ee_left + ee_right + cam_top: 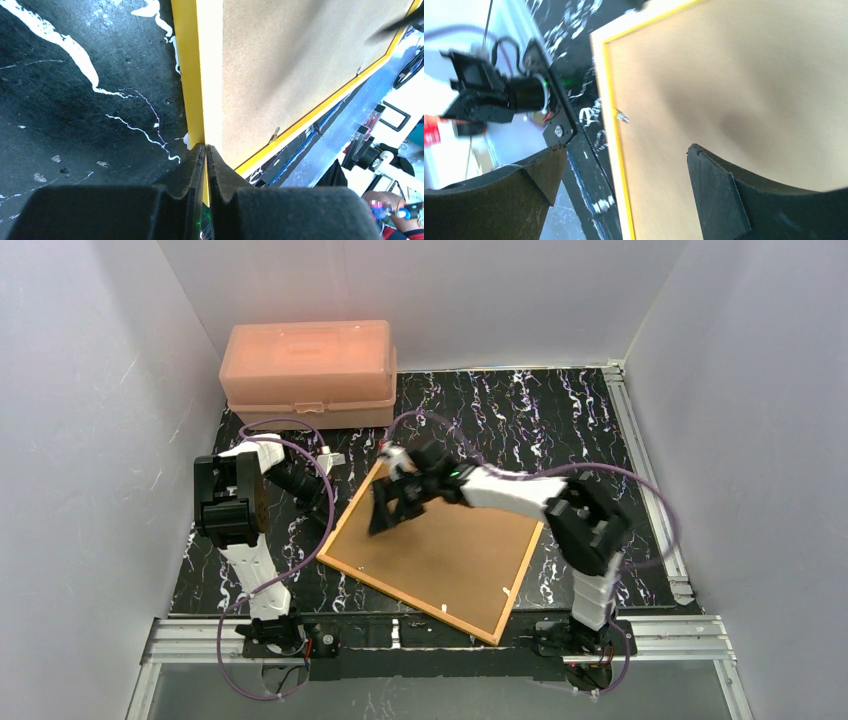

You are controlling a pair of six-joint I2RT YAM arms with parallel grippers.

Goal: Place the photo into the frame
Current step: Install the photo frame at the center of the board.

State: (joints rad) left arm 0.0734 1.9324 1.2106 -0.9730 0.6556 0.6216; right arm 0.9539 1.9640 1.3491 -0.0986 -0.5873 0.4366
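Worktop [520,410] black with white veining, carrying everything. Frame [189,60] lies flat on it, back up, yellow rim showing in part in the wrist views. Brown backing board [440,550] sits inside the frame and fills it edge to edge. Pink box [308,365], lid down, stands past the frame's far-left corner, apart from it.

Right arm [510,490] reaches in over the frame from its right side. Left arm [232,505] stands off the frame's left side, with its wrist bent in toward the frame's left edge.

Right tool [624,150] hangs over the backing board near the frame's far corner. Its fingers are spread wide and the frame's rim shows between them, unclamped. Can't tell if the tips touch the board.

Left tool [206,150] sits at the frame's left rim. Fingers [185,175] are closed to a hairline slit, with the tips right where the yellow face meets the pale side strip. The rim is much wider than the slit, so it isn't clamped between them. Can't tell if the tips actually press on the rim.

Small metal tab [622,117] sticks up at the frame's inner edge, over the board's margin.
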